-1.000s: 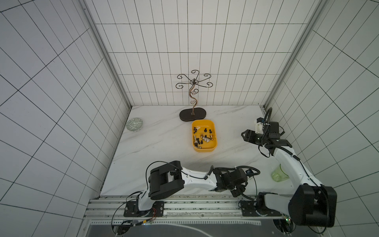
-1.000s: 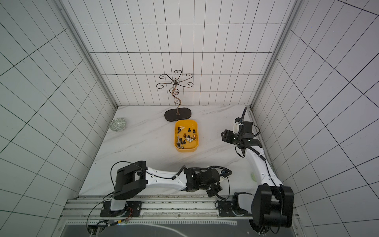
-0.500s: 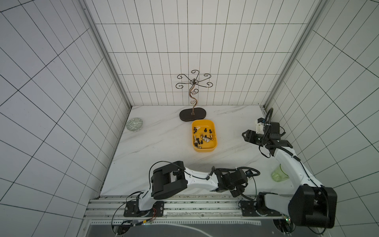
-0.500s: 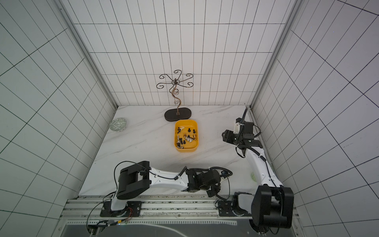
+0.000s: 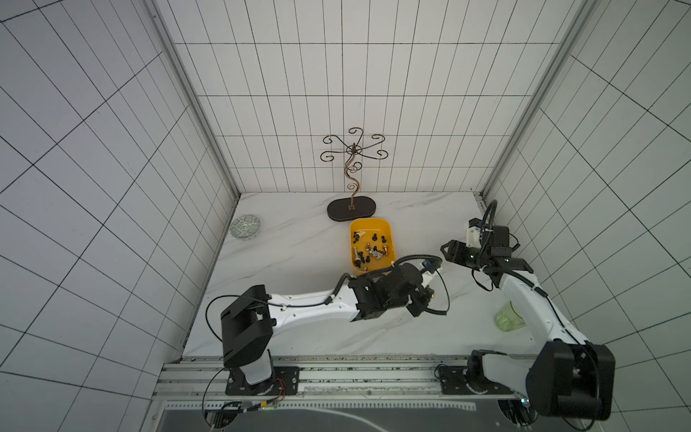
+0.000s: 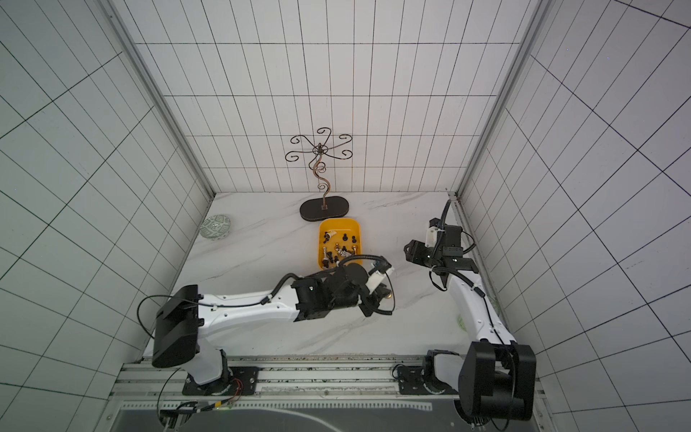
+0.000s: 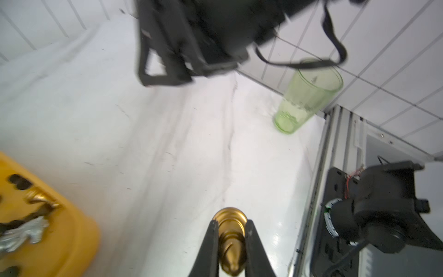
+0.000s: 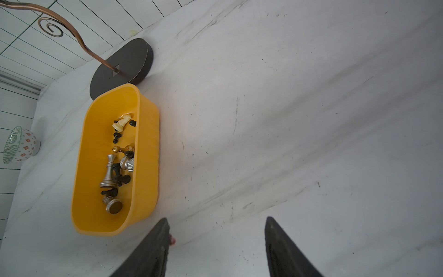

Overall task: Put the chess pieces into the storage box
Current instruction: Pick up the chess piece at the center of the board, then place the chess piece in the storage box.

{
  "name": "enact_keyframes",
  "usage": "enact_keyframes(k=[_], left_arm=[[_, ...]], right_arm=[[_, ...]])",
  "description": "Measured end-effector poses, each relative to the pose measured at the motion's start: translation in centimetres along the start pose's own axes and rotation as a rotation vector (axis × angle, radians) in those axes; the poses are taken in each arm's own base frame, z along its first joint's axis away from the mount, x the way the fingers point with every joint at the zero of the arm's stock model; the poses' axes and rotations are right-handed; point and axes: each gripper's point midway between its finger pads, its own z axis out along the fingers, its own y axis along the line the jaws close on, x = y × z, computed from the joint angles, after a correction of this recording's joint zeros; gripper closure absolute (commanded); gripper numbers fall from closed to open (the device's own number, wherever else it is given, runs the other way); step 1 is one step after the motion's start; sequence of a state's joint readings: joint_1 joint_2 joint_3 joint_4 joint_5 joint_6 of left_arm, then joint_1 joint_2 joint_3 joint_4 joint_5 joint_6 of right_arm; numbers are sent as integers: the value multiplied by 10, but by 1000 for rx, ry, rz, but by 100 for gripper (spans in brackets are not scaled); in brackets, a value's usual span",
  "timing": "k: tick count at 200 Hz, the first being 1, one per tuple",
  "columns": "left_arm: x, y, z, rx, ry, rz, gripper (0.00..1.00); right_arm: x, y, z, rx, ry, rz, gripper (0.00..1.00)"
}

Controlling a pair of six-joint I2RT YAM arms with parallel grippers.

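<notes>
Left wrist view: the left claw (image 7: 230, 222) is clenched on a gold piece (image 7: 231, 242), its jaws pinching the narrow waist while the round base points away from the camera. The gold piece hangs over bare table (image 7: 167, 144) just beside the near end of the box (image 7: 72, 230), not above it. I cannot tell whether it is clear of the surface. The right claw (image 8: 217, 218) is spread wide and empty, off to the side of the box.

By my reading the task is nearly done. No loose pieces show on the table in either top view, though the left arm covers a patch of it. What seems left is to carry the gold piece over the rim and let go.

Counted in the right wrist view, the box holds one cream piece (image 8: 122, 121), three silver pieces (image 8: 109, 172), at least one gold one and about six black pawns (image 8: 116, 136). The heap overlaps and the near wall hides some, so this tally is rough. Outside the box I see one piece, the held one. Also here are one stand (image 8: 122, 69), one bowl (image 8: 20, 146) and one green cup (image 7: 309, 96)
</notes>
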State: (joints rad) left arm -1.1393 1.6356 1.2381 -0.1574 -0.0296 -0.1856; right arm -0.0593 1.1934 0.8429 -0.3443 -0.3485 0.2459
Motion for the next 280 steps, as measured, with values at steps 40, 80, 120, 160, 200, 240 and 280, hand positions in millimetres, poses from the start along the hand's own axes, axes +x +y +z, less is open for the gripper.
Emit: enact_keyframes(k=[40, 80, 120, 160, 200, 240, 280], left_arm=[[-27, 99, -18, -167, -75, -79, 89], [-13, 189, 2, -318, 0, -158, 89], [15, 257, 26, -417, 122, -231, 88], [35, 299, 46, -463, 214, -271, 84], [53, 316, 59, -472, 271, -280, 65], [53, 323, 59, -465, 266, -298, 48], [43, 324, 44, -464, 216, -301, 32]], right_arm=[[4, 1, 0, -7, 13, 4, 38], [8, 3, 0, -18, 31, 8, 38], [14, 5, -1, -21, 50, 9, 38], [17, 10, -1, -30, 62, 0, 38], [20, 13, -1, -35, 70, -7, 39], [19, 16, -5, -39, 61, -14, 38], [17, 16, -7, -33, 52, -17, 37]])
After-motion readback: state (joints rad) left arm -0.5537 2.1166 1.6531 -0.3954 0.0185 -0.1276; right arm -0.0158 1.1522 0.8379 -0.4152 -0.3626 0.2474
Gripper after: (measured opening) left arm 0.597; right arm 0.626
